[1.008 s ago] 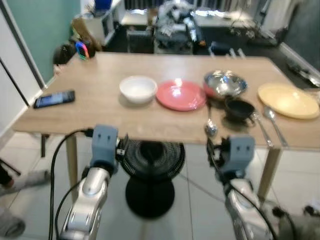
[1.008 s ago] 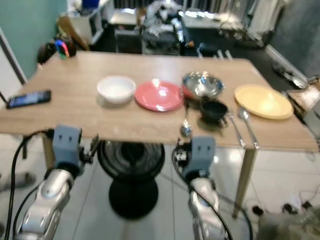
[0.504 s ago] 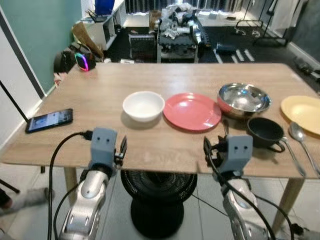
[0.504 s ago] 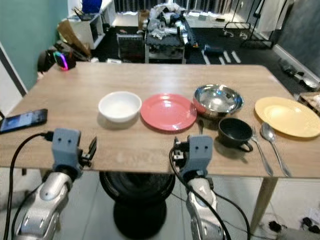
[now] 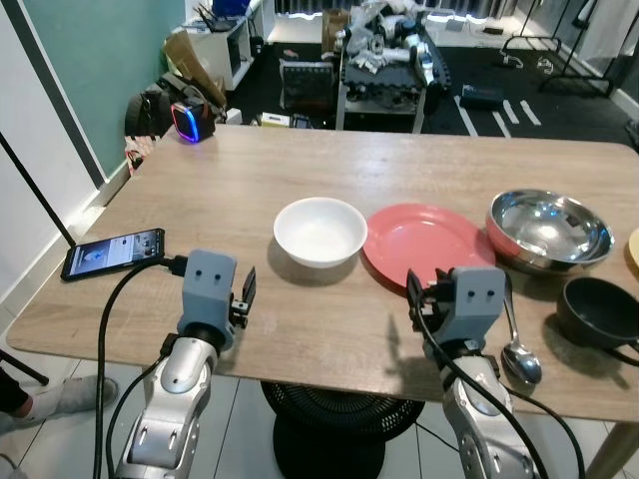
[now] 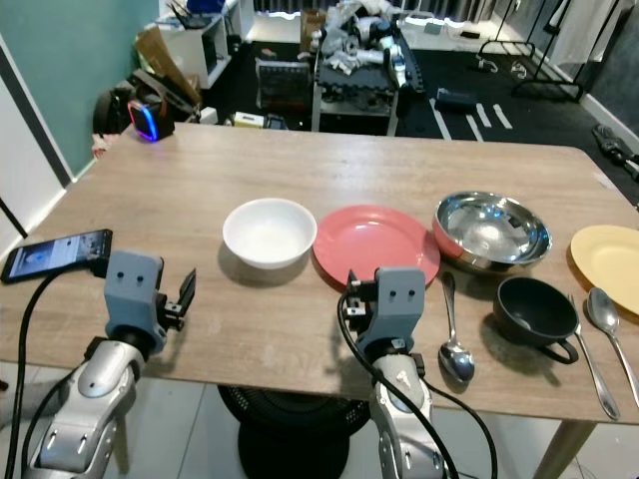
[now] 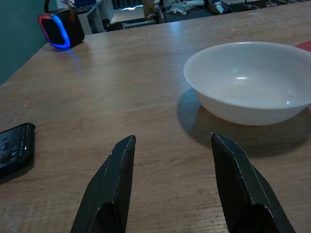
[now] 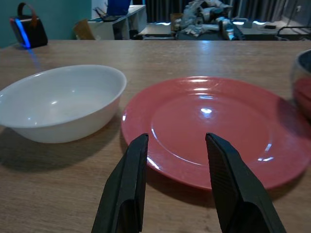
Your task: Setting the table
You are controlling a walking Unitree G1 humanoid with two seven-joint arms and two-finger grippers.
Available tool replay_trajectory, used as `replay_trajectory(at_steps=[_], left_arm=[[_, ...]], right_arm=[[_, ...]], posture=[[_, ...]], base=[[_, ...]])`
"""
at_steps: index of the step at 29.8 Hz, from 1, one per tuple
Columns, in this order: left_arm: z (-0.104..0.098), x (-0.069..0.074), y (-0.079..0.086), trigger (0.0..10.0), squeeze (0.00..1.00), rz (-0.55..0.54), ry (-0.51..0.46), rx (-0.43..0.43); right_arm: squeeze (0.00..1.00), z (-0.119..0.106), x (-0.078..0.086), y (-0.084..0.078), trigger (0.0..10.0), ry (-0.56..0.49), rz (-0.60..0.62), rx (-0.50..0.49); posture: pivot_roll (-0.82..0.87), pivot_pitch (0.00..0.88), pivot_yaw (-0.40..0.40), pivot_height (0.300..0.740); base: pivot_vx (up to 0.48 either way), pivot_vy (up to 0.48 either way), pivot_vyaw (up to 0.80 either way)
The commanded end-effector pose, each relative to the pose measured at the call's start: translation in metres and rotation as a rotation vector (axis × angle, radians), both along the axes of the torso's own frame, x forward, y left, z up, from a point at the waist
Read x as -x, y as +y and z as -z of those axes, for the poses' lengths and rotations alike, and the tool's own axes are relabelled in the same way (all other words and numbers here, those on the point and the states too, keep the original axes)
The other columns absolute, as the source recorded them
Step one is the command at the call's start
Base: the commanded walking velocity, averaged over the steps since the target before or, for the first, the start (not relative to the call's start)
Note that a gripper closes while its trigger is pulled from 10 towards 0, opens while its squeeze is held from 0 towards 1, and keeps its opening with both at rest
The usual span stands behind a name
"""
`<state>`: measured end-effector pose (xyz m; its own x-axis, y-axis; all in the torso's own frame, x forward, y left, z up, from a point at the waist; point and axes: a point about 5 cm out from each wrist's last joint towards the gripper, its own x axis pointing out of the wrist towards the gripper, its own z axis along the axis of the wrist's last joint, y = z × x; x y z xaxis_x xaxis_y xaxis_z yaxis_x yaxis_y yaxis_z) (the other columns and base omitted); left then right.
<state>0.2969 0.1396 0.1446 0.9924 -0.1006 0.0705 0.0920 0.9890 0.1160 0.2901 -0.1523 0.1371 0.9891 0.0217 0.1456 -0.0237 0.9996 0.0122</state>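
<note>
Altogether: two bowls (image 6: pixel 269 231), two plates (image 6: pixel 375 243), two spoons (image 6: pixel 455 357).

A: Where do the head eyes look from?
B: High, facing forward and down across the bench (image 5: pixel 250 190).
A: And the wrist cameras?
B: Low and close along each pincer's fingers; both catch the white bowl (image 7: pixel 250 80), which the head views share.

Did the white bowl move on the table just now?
No. The white bowl sits beside the red plate as before; the camera moved closer.
</note>
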Motion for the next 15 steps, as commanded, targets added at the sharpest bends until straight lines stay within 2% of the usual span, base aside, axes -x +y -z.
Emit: replay_trajectory(at_steps=[1, 8, 15], left_arm=[[0.005, 0.002, 0.001, 10.0, 0.00, 0.004, 0.022, 0.000], [0.004, 0.002, 0.002, 10.0, 0.00, 0.013, 0.029, -0.026], [-0.001, -0.003, 0.014, 10.0, 0.00, 0.022, 0.038, -0.064]], right_arm=[[0.00, 0.004, 0.002, -0.002, 10.0, 0.014, 0.009, 0.000], [0.00, 0.003, 0.001, -0.001, 10.0, 0.014, 0.006, 0.006], [0.00, 0.001, 0.001, 0.004, 10.0, 0.012, -0.003, 0.016]], posture=[[-0.05, 0.000, 0.085, 0.740], [-0.04, 0.000, 0.085, 0.740], [-0.02, 0.002, 0.082, 0.740]], base=[[0.000, 0.000, 0.00], [0.000, 0.000, 0.00], [0.000, 0.000, 0.00]])
